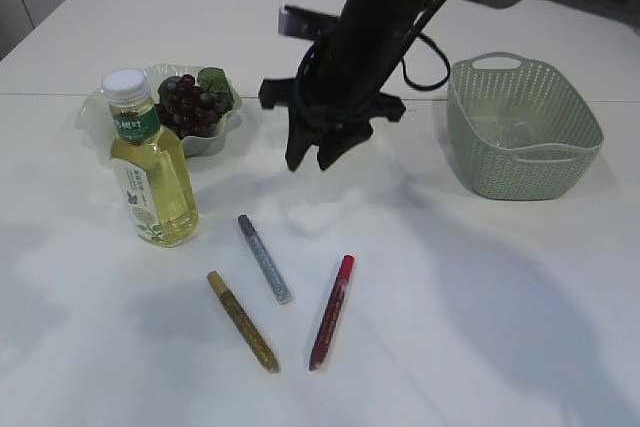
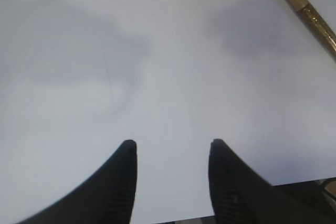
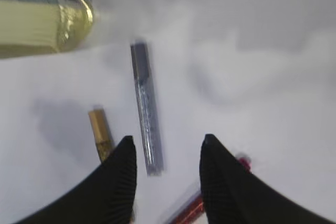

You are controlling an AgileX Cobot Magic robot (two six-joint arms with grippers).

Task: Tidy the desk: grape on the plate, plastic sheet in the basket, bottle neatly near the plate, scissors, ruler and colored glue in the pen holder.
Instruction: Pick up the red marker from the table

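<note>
A: Where is the right gripper (image 1: 318, 160) now, and is it holding anything?

B: It hangs above the desk (image 1: 480, 307), between the plate (image 1: 217, 137) and the basket (image 1: 523, 127); its jaws are parted with nothing between them; the wrist view looks down past them at the glue sticks, so I judge it is lining up on one of those.

A: And the left gripper (image 2: 170, 153)?

B: Released too, jaws apart over bare desk; only the gold glue stick (image 2: 310, 17) shows at the corner of its view; it does not appear in the exterior view.

A: How do the sticks lie?

B: Three slim tubes flat on the desk, well in front of the plate; the silver glue stick (image 1: 264, 258) lies in the middle, the gold one left of it, the red glue stick (image 1: 332, 310) to the right; none touches another, which leaves room for the jaws to straddle one; silver sits most nearly in line with the parted jaws in the right wrist view.

A: The rest of the task?

B: The grape (image 1: 190, 104) already rests on the plate; the bottle (image 1: 150, 161), upright with yellow liquid and a white cap, stands just beside the plate; something clear may lie in the basket, but I cannot tell; no pen holder, scissors or ruler is visible.
</note>
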